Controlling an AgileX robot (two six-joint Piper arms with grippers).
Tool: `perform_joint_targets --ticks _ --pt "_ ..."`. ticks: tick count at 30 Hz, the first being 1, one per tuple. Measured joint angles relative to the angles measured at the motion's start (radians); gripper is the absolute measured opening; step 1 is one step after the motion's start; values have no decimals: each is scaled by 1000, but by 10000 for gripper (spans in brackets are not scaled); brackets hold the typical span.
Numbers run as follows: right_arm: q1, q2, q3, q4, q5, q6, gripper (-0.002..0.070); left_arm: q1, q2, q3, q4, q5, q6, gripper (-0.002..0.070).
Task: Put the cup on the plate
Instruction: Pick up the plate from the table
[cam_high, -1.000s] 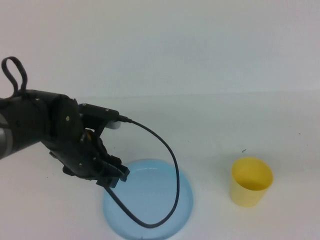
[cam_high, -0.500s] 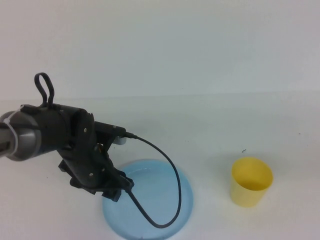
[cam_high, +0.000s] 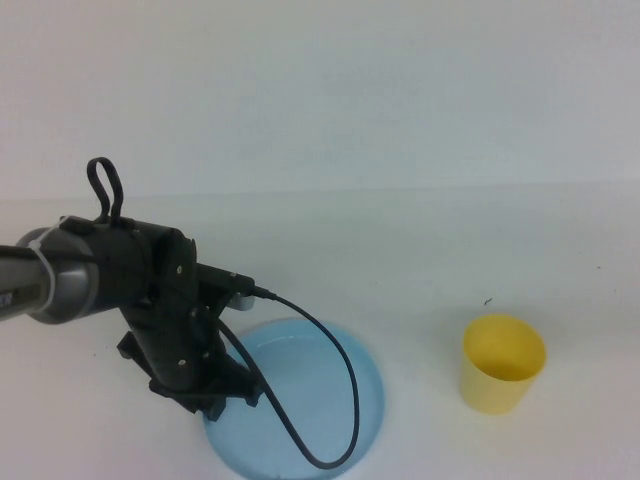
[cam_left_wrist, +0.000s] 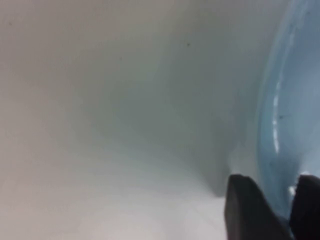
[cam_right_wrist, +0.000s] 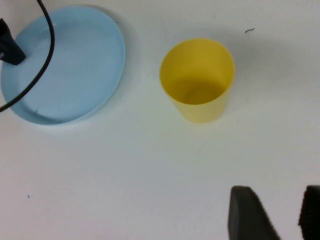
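The left gripper (cam_left_wrist: 272, 210) is closing on the round light blue plastic plate's (cam_high: 310, 390) rim; the right gripper (cam_right_wrist: 272, 215), jaws spread, hangs apart from the small yellow plastic cup (cam_right_wrist: 198, 80) beside that plate.

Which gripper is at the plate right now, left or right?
The left gripper: its fingers straddle the blue plate rim. The right gripper hangs over bare table short of the yellow cup, nothing between its fingers.

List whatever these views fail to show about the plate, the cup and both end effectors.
- High view: the left end effector, at the plate's left rim, is masked by its own wrist, so its grip is unreadable.
- High view: the right end effector lies outside the frame. Only the right wrist view shows it, open above bare table near the cup.
- Left wrist view: blurred, showing only a sliver of plate.
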Motion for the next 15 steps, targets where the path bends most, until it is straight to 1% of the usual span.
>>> perform_joint_targets --ticks 1,2,3,4,6,10,15 --pt "0 0 0 2 0 0 251 0 0 0 10 -5 9 149" --pt "0 0 0 3 0 0 251 0 0 0 12 -14 14 110" --pt "0 0 0 7 0 0 251 0 0 0 14 -24 8 72" --pt "0 0 0 7 -2 0 251 0 0 0 14 -29 18 50" --pt "0 0 0 9 -2 0 251 0 0 0 14 -44 28 32" --pt "0 0 0 9 -10 0 251 0 0 -24 16 -50 31 26" --pt "0 0 0 9 -18 0 251 0 0 -139 13 5 63 18"
